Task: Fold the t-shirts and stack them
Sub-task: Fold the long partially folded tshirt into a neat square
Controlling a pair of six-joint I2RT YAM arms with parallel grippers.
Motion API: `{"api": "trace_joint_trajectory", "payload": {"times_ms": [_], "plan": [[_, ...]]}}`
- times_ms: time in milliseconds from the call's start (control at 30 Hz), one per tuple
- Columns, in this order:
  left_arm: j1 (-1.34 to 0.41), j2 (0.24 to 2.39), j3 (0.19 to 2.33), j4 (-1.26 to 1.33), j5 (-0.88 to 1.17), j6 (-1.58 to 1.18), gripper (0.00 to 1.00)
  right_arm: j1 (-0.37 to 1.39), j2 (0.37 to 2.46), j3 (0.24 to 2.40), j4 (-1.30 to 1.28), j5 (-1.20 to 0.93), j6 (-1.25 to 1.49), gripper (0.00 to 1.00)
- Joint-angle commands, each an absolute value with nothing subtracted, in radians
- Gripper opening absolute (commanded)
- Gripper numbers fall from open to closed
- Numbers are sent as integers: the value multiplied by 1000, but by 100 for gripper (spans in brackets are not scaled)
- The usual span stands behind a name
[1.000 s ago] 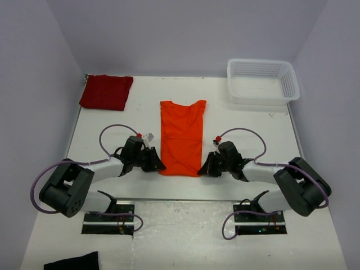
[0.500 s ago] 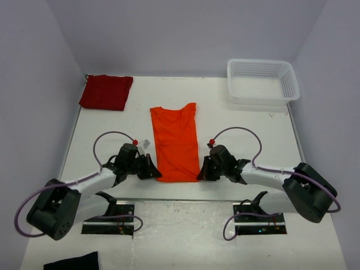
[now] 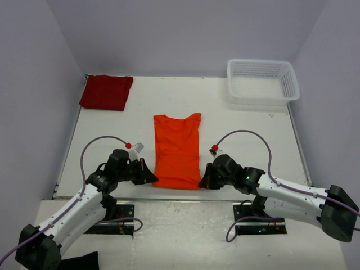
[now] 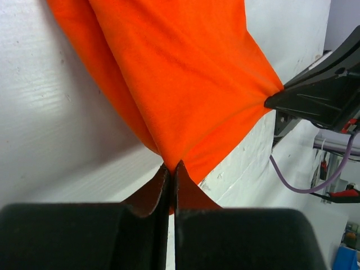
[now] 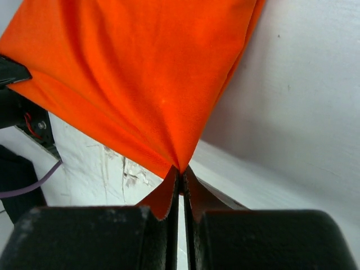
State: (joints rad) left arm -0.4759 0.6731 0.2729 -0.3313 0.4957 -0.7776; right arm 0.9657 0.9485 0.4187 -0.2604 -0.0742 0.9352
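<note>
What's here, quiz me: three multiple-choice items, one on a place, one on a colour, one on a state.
1. Where is the basket?
A. far right corner
B. far left corner
C. between the arms

2. What colour is the held shirt?
A. crimson
B. orange
C. black

3. How is the left gripper?
A. open above the shirt
B. shut on the shirt's corner
C. shut on nothing

Answers:
1. A, the top view shows it at the far right.
2. B, both wrist views show orange cloth.
3. B, its jaws pinch the near corner.

robot lab, plain walled table
</note>
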Motion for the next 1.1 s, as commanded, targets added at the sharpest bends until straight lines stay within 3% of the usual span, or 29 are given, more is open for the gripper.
{"api": "trace_joint_trajectory", "payload": {"times_ms": [0, 133, 333, 433, 633, 833, 1067], "plan": [[-485, 638, 281, -416, 479, -793, 0, 992, 937, 414, -394, -3, 959, 0], [-508, 598, 328, -498, 437, -796, 0, 1046, 922, 459, -443, 54, 966, 0], [-512, 620, 561, -598, 335, -753, 0, 1063, 942, 633, -584, 171, 919, 0], [-512, 718, 647, -568, 301, -729, 0, 1045, 1024, 762, -638, 213, 858, 0], [-497, 1047, 833, -439, 229, -650, 0, 838, 1207, 963, -614, 166, 680, 0], [-442, 1438, 1015, -325, 218, -611, 0, 619, 1508, 1227, -583, 29, 494, 0], [-312, 1684, 1144, -229, 257, -586, 0, 496, 1891, 1559, -613, -95, 381, 0]]}}
